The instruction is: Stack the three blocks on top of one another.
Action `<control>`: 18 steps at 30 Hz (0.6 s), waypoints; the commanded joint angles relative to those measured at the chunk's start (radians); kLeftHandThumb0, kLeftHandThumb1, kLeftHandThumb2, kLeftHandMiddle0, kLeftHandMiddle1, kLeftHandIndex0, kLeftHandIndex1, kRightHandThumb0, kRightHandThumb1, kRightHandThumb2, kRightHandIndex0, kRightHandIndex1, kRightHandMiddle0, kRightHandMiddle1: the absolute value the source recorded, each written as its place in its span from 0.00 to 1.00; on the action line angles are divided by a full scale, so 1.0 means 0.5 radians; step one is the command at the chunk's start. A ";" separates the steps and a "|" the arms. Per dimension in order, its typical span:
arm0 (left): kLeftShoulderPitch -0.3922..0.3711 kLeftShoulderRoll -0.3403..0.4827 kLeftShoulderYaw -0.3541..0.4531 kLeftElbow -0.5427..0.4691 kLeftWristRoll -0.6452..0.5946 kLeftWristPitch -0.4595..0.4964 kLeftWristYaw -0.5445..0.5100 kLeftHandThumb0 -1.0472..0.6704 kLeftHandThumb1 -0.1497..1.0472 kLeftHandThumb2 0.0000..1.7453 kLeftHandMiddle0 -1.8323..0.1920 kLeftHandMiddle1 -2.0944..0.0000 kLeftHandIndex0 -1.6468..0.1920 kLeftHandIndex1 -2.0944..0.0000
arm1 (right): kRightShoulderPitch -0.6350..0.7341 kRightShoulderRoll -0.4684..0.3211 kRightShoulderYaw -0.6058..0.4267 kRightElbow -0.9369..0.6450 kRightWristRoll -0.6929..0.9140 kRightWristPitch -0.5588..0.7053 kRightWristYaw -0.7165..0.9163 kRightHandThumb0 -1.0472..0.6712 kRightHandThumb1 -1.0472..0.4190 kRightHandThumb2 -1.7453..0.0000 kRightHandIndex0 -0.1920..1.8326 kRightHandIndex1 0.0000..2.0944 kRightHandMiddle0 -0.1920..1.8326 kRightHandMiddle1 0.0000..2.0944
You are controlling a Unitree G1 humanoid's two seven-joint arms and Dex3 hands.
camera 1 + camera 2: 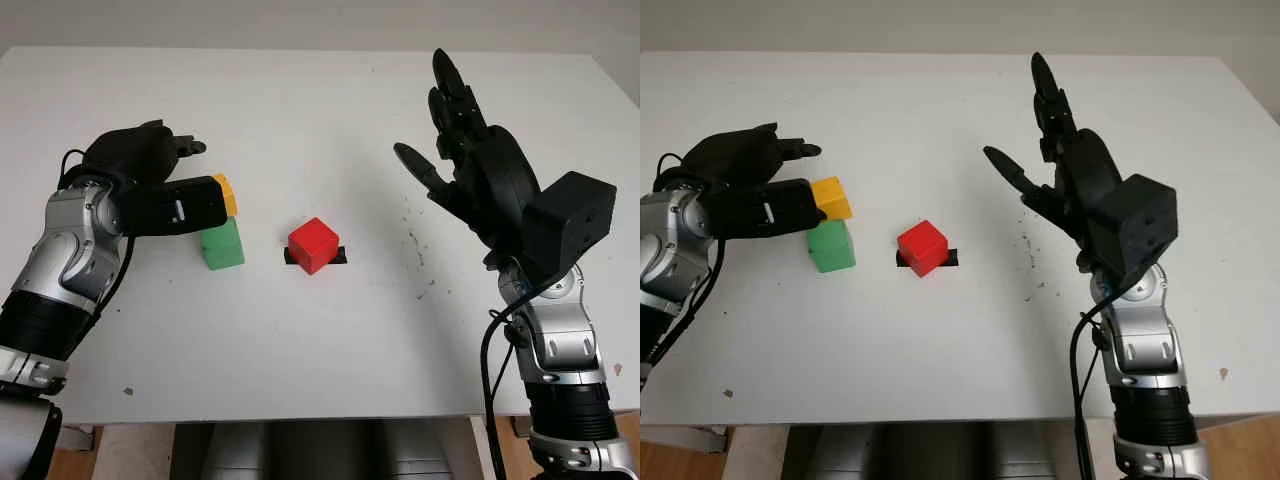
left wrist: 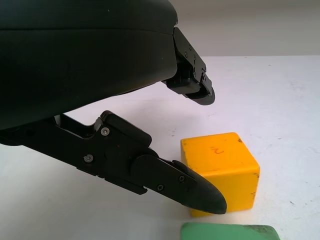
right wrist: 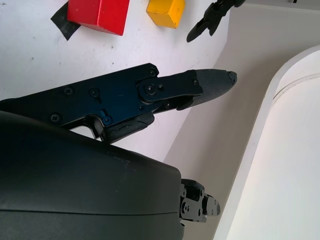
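Note:
A yellow block (image 1: 227,193) stands on the white table (image 1: 330,340), just behind a green block (image 1: 222,245), and seems to touch it. My left hand (image 1: 205,175) is at the yellow block's left side, open. Its thumb (image 2: 190,187) is still clear of the block's (image 2: 220,167) side while the upper fingers (image 2: 192,82) stay clear above it. A red block (image 1: 313,244) sits near the table's middle on a patch of black tape (image 1: 338,256). My right hand (image 1: 440,130) is raised over the right part of the table, open and holding nothing.
Small dark specks (image 1: 415,250) mark the table right of the red block. The table's front edge (image 1: 300,418) runs along the bottom. A pale wall (image 3: 280,125) rises beyond the far edge.

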 commanded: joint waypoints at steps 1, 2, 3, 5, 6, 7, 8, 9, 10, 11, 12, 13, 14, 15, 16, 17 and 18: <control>-0.052 -0.027 -0.015 0.029 -0.001 -0.016 0.026 0.17 0.89 0.03 0.88 0.97 0.67 0.93 | 0.014 -0.002 -0.003 -0.055 -0.009 -0.011 -0.012 0.22 0.00 0.89 0.05 0.03 0.09 0.04; -0.056 -0.036 -0.017 0.040 0.000 -0.013 0.026 0.17 0.89 0.03 0.88 0.97 0.67 0.94 | 0.016 -0.002 -0.002 -0.057 -0.016 -0.012 -0.018 0.22 0.00 0.89 0.05 0.03 0.09 0.04; -0.060 -0.044 -0.021 0.050 0.002 -0.008 0.022 0.18 0.89 0.03 0.88 0.97 0.67 0.94 | 0.015 0.001 -0.006 -0.057 -0.007 -0.010 -0.017 0.22 0.00 0.89 0.05 0.03 0.09 0.04; -0.072 -0.064 -0.031 0.076 0.005 0.007 0.007 0.18 0.89 0.03 0.88 0.97 0.67 0.94 | 0.016 0.005 -0.016 -0.064 0.009 0.005 -0.017 0.22 0.00 0.89 0.05 0.03 0.08 0.04; -0.076 -0.071 -0.037 0.084 0.010 0.016 0.000 0.18 0.89 0.03 0.88 0.97 0.68 0.94 | 0.018 0.005 -0.019 -0.070 0.012 0.011 -0.018 0.23 0.00 0.89 0.05 0.03 0.08 0.04; -0.080 -0.076 -0.042 0.096 0.012 0.021 -0.005 0.18 0.89 0.03 0.88 0.97 0.68 0.94 | 0.020 0.001 -0.019 -0.073 0.006 0.011 -0.022 0.23 0.00 0.89 0.05 0.03 0.08 0.04; -0.084 -0.080 -0.046 0.105 0.013 0.024 -0.007 0.18 0.89 0.03 0.88 0.97 0.68 0.95 | 0.022 -0.001 -0.019 -0.075 0.002 0.010 -0.025 0.22 0.00 0.89 0.05 0.03 0.08 0.04; -0.088 -0.087 -0.052 0.124 0.016 0.026 0.000 0.18 0.89 0.03 0.88 0.97 0.68 0.95 | 0.023 -0.003 -0.020 -0.076 0.001 0.008 -0.026 0.22 0.00 0.89 0.05 0.03 0.08 0.04; -0.092 -0.095 -0.057 0.143 0.018 0.028 0.007 0.18 0.89 0.03 0.88 0.97 0.67 0.95 | 0.025 -0.004 -0.022 -0.076 0.004 0.004 -0.026 0.22 0.00 0.89 0.05 0.03 0.08 0.04; -0.097 -0.100 -0.064 0.158 0.023 0.034 0.008 0.18 0.89 0.03 0.88 0.97 0.67 0.95 | 0.027 -0.003 -0.024 -0.080 0.008 0.009 -0.026 0.22 0.00 0.89 0.05 0.03 0.08 0.04; -0.100 -0.104 -0.071 0.172 0.027 0.036 0.013 0.18 0.89 0.03 0.88 0.97 0.67 0.95 | 0.029 0.003 -0.026 -0.090 0.012 0.024 -0.032 0.23 0.00 0.90 0.05 0.03 0.08 0.04; -0.101 -0.106 -0.076 0.183 0.030 0.035 0.021 0.18 0.89 0.03 0.88 0.97 0.67 0.95 | 0.031 0.007 -0.025 -0.097 0.013 0.035 -0.037 0.23 0.00 0.90 0.05 0.03 0.08 0.04; -0.102 -0.107 -0.081 0.195 0.032 0.030 0.033 0.18 0.88 0.03 0.87 0.97 0.66 0.95 | 0.032 0.009 -0.024 -0.101 0.012 0.044 -0.043 0.23 0.00 0.90 0.05 0.03 0.08 0.04; -0.102 -0.108 -0.086 0.208 0.032 0.023 0.045 0.18 0.89 0.03 0.87 0.97 0.66 0.94 | 0.034 0.010 -0.023 -0.105 0.011 0.051 -0.045 0.23 0.00 0.90 0.05 0.03 0.08 0.04; -0.102 -0.108 -0.093 0.224 0.036 0.010 0.064 0.18 0.88 0.03 0.87 0.97 0.65 0.94 | 0.036 0.007 -0.020 -0.100 0.002 0.039 -0.050 0.23 0.00 0.90 0.05 0.03 0.08 0.04; -0.102 -0.108 -0.099 0.236 0.039 0.000 0.077 0.17 0.89 0.03 0.87 0.97 0.64 0.94 | 0.038 0.006 -0.018 -0.097 -0.005 0.031 -0.054 0.23 0.00 0.90 0.05 0.03 0.08 0.04; -0.101 -0.107 -0.103 0.247 0.040 -0.013 0.094 0.17 0.89 0.03 0.86 0.97 0.64 0.94 | 0.040 0.004 -0.016 -0.093 -0.008 0.023 -0.055 0.22 0.00 0.90 0.05 0.03 0.09 0.04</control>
